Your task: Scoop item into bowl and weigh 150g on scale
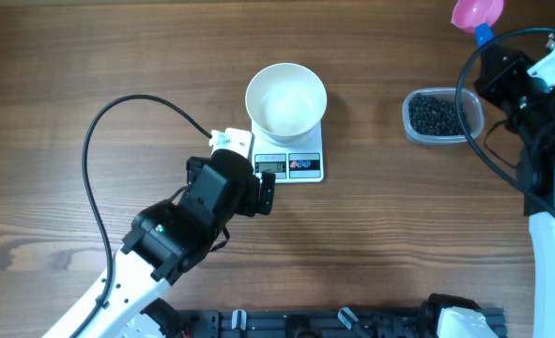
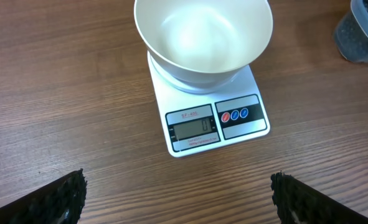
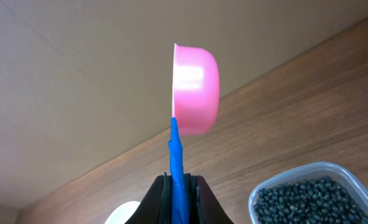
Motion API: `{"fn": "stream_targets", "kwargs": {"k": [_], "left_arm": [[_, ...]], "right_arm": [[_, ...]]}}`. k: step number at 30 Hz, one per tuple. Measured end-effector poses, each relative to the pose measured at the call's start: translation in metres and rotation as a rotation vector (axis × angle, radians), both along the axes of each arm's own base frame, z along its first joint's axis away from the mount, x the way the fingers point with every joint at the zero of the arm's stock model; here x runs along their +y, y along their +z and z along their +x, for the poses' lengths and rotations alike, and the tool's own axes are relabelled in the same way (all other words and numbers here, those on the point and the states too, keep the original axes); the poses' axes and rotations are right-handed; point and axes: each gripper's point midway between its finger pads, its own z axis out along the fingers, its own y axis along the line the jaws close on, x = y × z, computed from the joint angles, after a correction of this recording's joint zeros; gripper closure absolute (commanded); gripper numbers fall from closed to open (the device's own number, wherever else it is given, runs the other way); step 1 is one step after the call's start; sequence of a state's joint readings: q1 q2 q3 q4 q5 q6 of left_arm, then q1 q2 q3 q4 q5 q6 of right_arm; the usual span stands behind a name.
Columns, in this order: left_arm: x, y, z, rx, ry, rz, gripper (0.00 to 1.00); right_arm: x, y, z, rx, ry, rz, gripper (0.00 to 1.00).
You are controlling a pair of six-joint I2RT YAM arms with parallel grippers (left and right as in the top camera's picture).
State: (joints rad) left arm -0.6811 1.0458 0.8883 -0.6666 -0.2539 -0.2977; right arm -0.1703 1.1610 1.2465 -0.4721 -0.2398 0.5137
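on scale [image 2: 212, 121] display: 0 | left end effector [image 2: 177, 185] apart | right end effector [image 3: 179, 188] gripping scoop [image 3: 196, 90]

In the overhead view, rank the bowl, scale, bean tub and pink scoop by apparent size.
1. The bowl and the scale look alike; scale partly hidden.
2. The tub.
3. The pink scoop, cut off by the frame.

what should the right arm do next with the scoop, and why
Probably lower the pink scoop into the beans in the clear tub: the right claw holds it by the handle, clear of them, and the white bowl on the scale is empty.
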Motion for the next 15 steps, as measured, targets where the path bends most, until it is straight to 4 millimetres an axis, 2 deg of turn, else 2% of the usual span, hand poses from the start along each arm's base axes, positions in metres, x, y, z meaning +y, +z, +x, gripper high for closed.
{"fn": "stream_targets", "kwargs": {"k": [6, 15], "left_arm": [[0.0054, 0.0002, 0.0035, 0.005, 0.041, -0.021, 0.00], [-0.0009, 0.0000, 0.0014, 0.011, -0.011, -0.024, 0.00]], "right_arm": [[0.0012, 0.0000, -0.0001, 0.000, 0.007, 0.003, 0.96], [0.0013, -0.0001, -0.0001, 0.000, 0.007, 0.003, 0.96]]}}
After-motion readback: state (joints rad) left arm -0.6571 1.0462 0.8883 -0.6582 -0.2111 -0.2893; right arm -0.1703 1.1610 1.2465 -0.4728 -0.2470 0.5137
